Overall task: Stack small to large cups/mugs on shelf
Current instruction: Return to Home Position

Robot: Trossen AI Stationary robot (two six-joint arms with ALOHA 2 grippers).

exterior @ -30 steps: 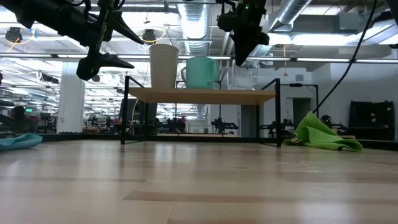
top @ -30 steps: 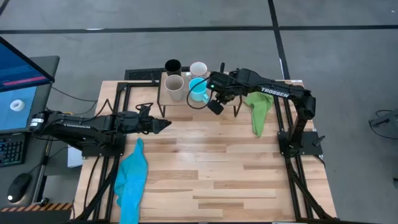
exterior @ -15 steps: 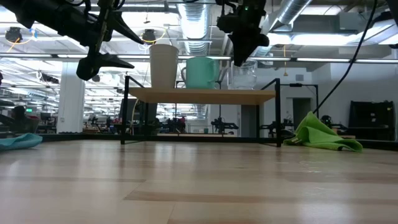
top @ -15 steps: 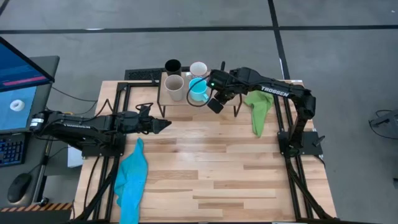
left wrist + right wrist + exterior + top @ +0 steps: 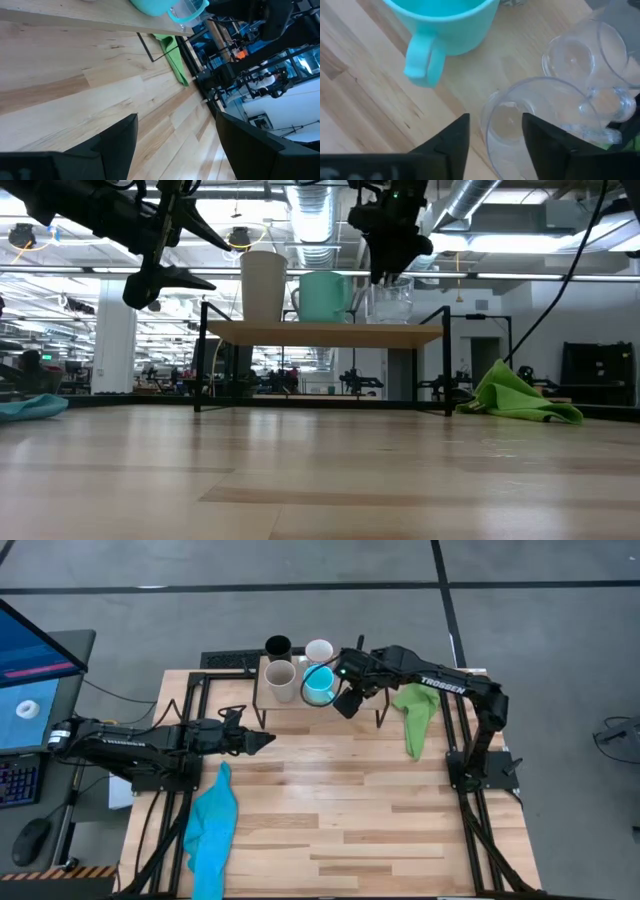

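The shelf (image 5: 325, 333) stands at the table's far middle. On it, seen in the low view from left to right, are a beige-grey cup (image 5: 263, 285), a cyan handled mug (image 5: 322, 296) and a clear glass (image 5: 390, 300), all upright on their bases. My right gripper (image 5: 495, 145) hangs open just above the glass (image 5: 520, 125), one finger on either side of its rim wall. A second clear glass (image 5: 580, 60) shows beyond it. A black tumbler (image 5: 278, 646) and a white mug (image 5: 319, 650) stand behind the beige cup and cyan mug. My left gripper (image 5: 262, 741) waits open over the table's left.
A green cloth (image 5: 415, 715) lies right of the shelf, by the right arm's base. A cyan cloth (image 5: 213, 820) lies at the table's near left. A monitor (image 5: 35, 670) stands off the left edge. Bare slatted wood (image 5: 350, 800) fills the table's middle and near part.
My right gripper has opened and let go of the clear glass, which stays upright on the shelf beside the cyan mug. The gripper has not risen from the glass's rim.
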